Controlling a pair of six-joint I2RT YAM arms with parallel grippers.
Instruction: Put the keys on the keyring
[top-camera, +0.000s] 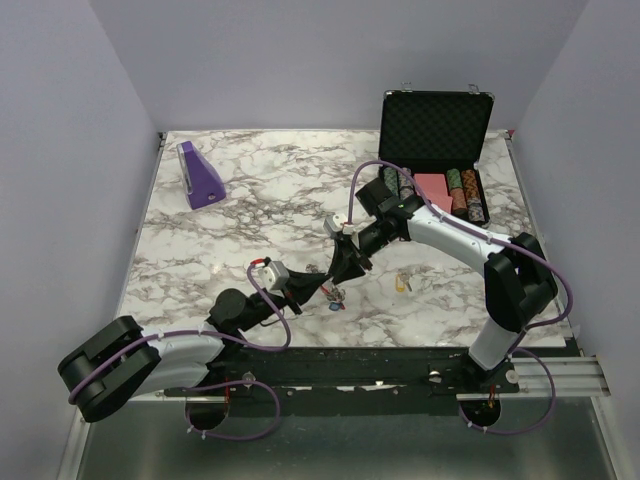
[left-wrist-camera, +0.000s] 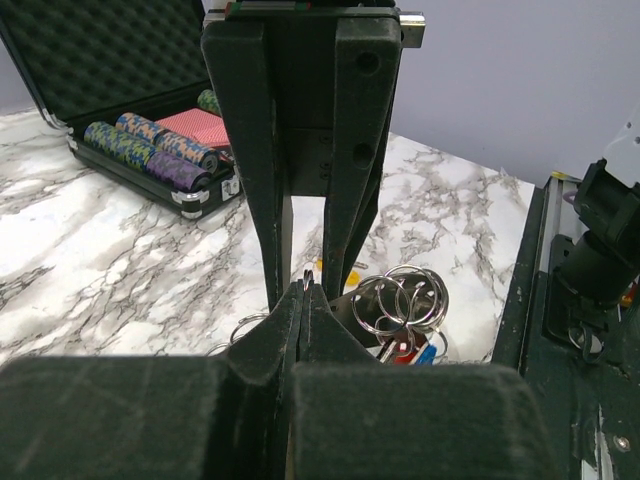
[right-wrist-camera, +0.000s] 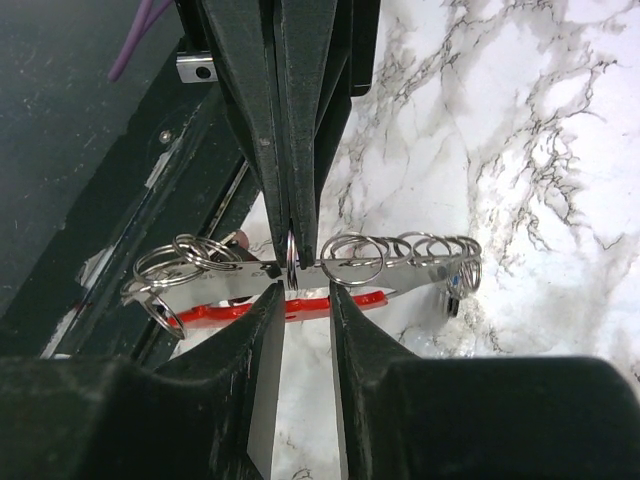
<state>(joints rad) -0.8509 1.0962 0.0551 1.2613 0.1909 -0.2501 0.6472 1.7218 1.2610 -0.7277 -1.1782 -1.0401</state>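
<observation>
Left tool (left-wrist-camera: 303, 296) is pinched shut on a thin ring of the keyring (right-wrist-camera: 400, 272), which is held up above the tabletop (right-wrist-camera: 520, 150). Right tool (right-wrist-camera: 300, 300) is narrowly parted, its tips flanking that ring and clamping nothing. A yellow-headed key (top-camera: 403, 284) lies apart on the marble.

Keyring (right-wrist-camera: 400, 272) hemmed by left pincer (left-wrist-camera: 305, 292) and right pincer (right-wrist-camera: 307, 300) — table (top-camera: 250, 200) open beyond.

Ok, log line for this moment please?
left claw: shut on keyring | right claw: open at keyring | yellow key: on table, off keyring
</observation>
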